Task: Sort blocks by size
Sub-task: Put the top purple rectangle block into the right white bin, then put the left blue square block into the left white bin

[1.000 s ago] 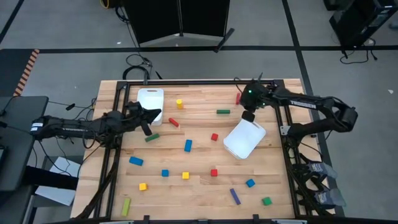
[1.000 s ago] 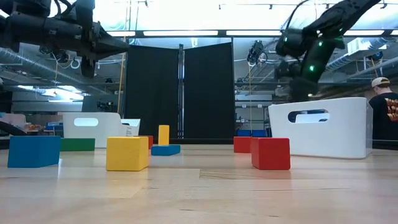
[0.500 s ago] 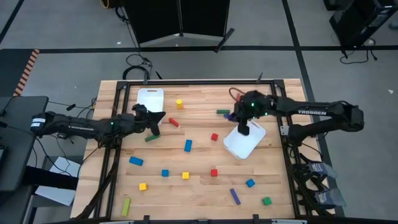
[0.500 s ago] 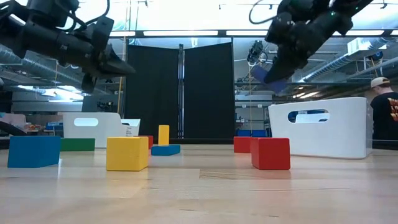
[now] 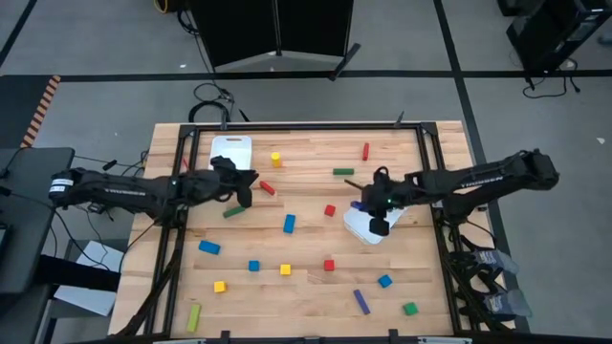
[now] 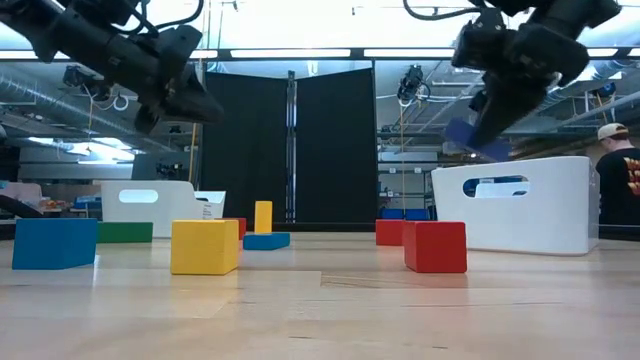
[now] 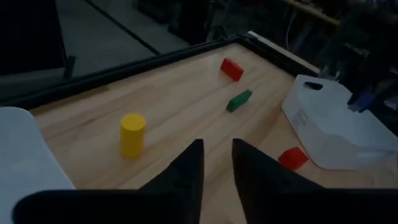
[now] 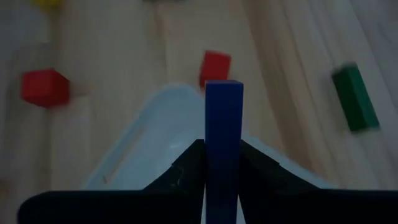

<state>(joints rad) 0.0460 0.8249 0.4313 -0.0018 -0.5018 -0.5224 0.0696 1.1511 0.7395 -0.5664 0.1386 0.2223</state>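
Blocks lie scattered over the wooden table [image 5: 306, 287], most of them in its near half, with bare wood between them. The right gripper [image 5: 375, 212] hangs over the white bin [image 5: 361, 227] at the table's right-centre, its fingers clamped on a blue bar [image 8: 222, 134]. The right wrist view shows that bar held lengthwise between the two dark fingers, above the bin's rim, with two red blocks [image 8: 215, 65] and a green bar [image 8: 354, 98] on the wood beyond. From above, the bar is almost hidden by the gripper; the low view shows it tilted in the air just above the bin's top edge [image 6: 478, 137].

The left gripper [image 5: 244, 186] hovers over the far left part of the table, beside a second white bin [image 5: 230, 148] that sits against the far edge. Its fingers stand slightly apart, holding nothing, as the left wrist view shows. That view also gives an upright yellow cylinder [image 7: 132, 134] just ahead, a red bar [image 7: 232, 69] near the far rail, and a green bar [image 7: 239, 100] in open wood.

The low view alone shows a person [image 6: 620, 170] at the far right, beyond the table.
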